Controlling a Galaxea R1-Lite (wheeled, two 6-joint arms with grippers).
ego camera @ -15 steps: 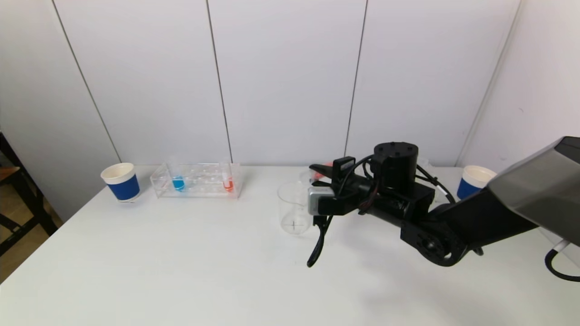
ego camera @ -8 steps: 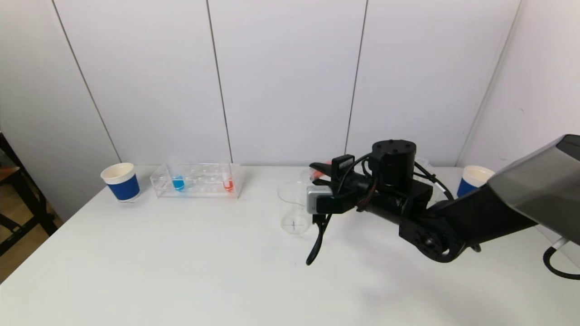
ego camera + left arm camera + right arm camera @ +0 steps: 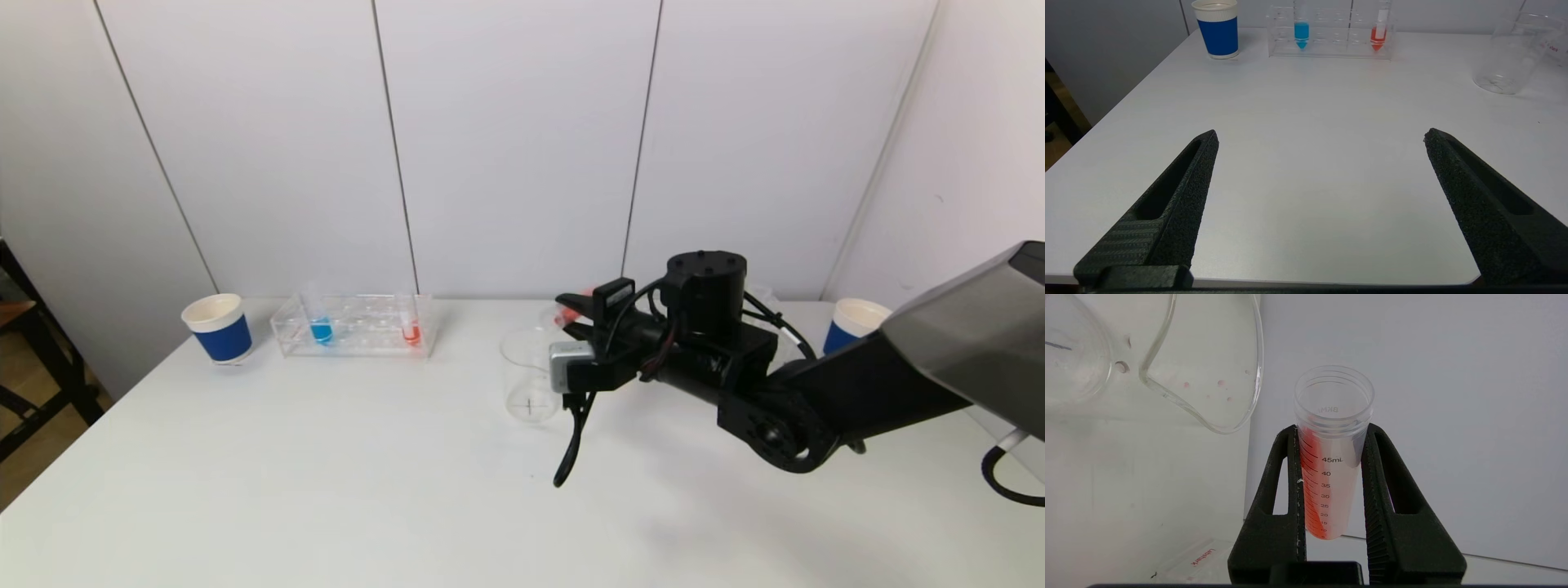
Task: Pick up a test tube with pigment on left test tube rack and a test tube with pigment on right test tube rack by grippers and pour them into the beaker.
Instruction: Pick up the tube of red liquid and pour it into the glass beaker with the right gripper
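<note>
The right claw (image 3: 1331, 486) grips a clear plastic test tube of red pigment (image 3: 1331, 457), tilted beside the clear glass beaker (image 3: 529, 371). The left claw (image 3: 1321, 163) hangs open over the white tabletop (image 3: 1310, 122).

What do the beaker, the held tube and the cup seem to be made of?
Beaker: clear, glossy, probably glass; it has a poured lip. Tube in the right gripper: clear, likely plastic; threaded mouth, printed scale. Cup: matte, probably paper; rolled rim, blue band.

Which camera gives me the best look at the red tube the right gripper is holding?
The right wrist view: the red test tube stands in the middle of it, clamped in the right gripper, beside the beaker lip. In the head view only a red sliver shows behind the arm. The left wrist view misses it.
</note>
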